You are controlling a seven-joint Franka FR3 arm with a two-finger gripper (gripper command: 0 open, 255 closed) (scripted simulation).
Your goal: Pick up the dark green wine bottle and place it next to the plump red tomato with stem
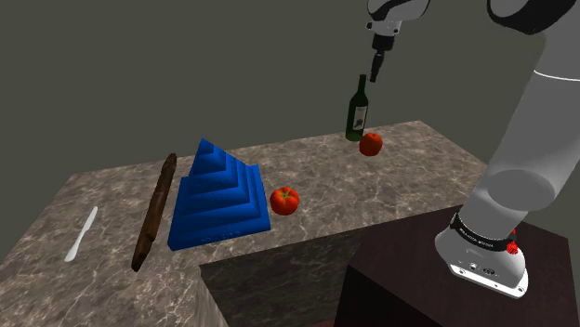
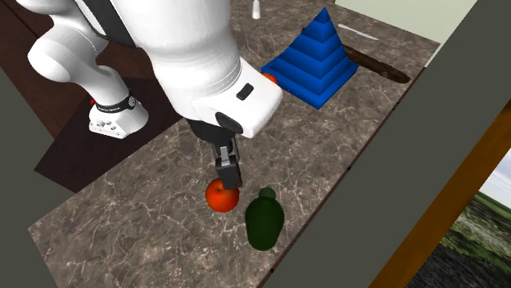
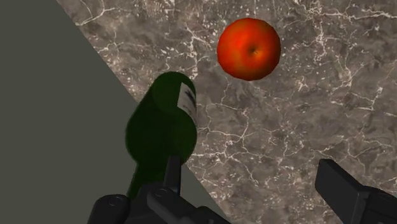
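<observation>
One bottle (image 1: 356,111) on the desk (image 1: 418,176), dark green with a pale label, standing upright right at the desk's edge. One claw (image 3: 248,167) hangs over it, just off the bottle's top on the apple side. Its two black fingers (image 3: 343,188) are spread wide with nothing in between, so it grips nothing. From the wrist view the bottle's neck runs in by one finger, and the other finger sits well clear of the bottle over bare marbled stone. Red fruits, count them, two! The apple sits just beside the bottle, red and round, with a slim gap between the pair. The tomato (image 1: 284,200) lies well apart from the bottle, further along the desk. One blue stepped pyramid (image 1: 218,195) lies further from the bottle again, just past that tomato. One brown rolling pin (image 1: 154,211) lies beyond the pyramid, further again from the bottle. One pale knife (image 1: 81,234) is the farthest thing of all from the bottle. That makes six of the loose things on the desk, with the bottle and the apple off on their own as a pair. The white arm arches down over them from the stand.
</observation>
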